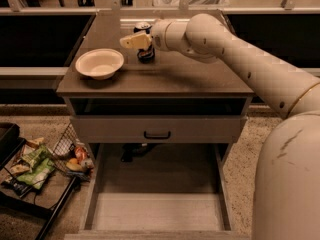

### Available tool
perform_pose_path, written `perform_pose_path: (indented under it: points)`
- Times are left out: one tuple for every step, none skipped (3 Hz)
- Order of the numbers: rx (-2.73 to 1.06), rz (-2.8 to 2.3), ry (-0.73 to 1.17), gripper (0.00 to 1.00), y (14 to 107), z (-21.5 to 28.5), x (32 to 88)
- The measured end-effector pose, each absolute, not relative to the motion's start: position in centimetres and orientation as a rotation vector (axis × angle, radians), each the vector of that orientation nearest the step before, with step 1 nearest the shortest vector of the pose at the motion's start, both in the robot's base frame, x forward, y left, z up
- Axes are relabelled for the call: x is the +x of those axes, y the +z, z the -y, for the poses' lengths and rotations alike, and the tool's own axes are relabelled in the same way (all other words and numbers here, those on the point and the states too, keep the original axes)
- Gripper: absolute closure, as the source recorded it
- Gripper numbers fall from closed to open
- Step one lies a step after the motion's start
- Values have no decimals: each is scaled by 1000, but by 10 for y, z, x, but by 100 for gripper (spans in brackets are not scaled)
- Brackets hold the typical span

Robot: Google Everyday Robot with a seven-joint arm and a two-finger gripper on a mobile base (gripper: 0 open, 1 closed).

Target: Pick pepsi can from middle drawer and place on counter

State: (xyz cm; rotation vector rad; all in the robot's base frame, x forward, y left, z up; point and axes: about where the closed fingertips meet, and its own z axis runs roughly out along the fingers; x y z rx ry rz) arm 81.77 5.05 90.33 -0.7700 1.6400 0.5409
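Note:
The pepsi can (pixel 146 55) stands upright on the counter (pixel 170 76), towards its back middle. My gripper (pixel 136 41) is at the can, reaching in from the right and crossing in front of the can's upper half, so only its silver top and dark base show. The middle drawer (pixel 155 211) is pulled out wide open below, and its pale floor holds nothing that I can see.
A pale bowl (pixel 99 63) sits on the counter to the left of the can. A grey drawer front with a black handle (pixel 157 134) is closed above the open drawer. A wire basket of snacks (pixel 45 159) stands on the floor at the left.

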Motion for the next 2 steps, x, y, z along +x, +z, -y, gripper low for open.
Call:
perform_pose_path:
  points:
    - [-770,-1640,545,0,903,-51,818]
    - [-789,-1625,576,0,930,-39,815]
